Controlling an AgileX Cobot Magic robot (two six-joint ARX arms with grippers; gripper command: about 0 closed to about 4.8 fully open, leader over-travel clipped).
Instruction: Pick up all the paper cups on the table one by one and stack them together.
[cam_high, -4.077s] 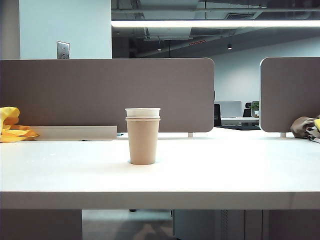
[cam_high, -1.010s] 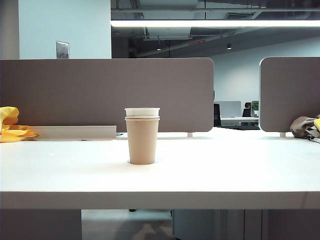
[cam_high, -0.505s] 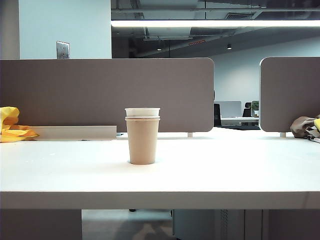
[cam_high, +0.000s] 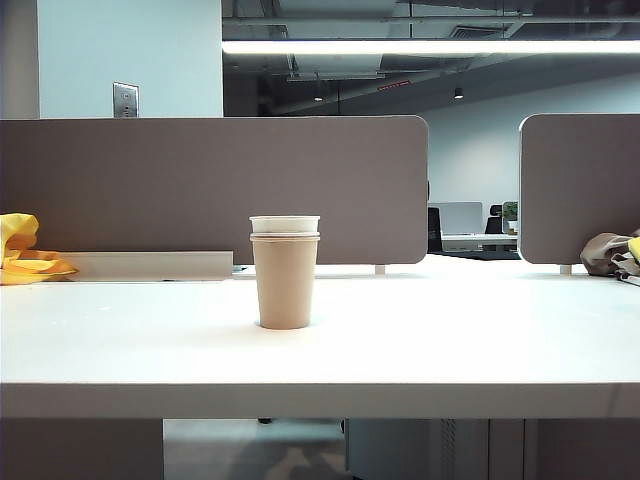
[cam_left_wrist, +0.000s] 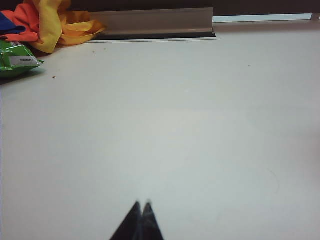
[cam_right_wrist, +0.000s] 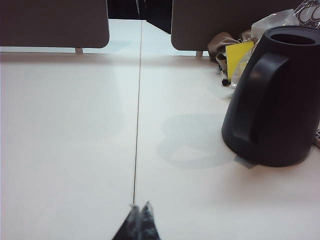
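Paper cups (cam_high: 285, 275) stacked upright on the table (cam_high: 450, 340), both grippers closed and empty.

In the exterior view the stack stands near the middle of the white table, a touch toward 9 o'clock of centre: the tan cup is outermost, with white rims showing above its rim. The grey-brown partition panel (cam_high: 200, 185) rises behind it at 12 o'clock, and yellow cloth (cam_high: 25, 250) lies far off at 9 o'clock. The left gripper (cam_left_wrist: 142, 206) hovers low over bare tabletop, fingertips pressed together, holding nothing. The right gripper (cam_right_wrist: 139, 207) is likewise pinched closed with nothing between its tips, beside the table seam (cam_right_wrist: 138, 120), a black jug (cam_right_wrist: 277, 95) standing well apart from it.
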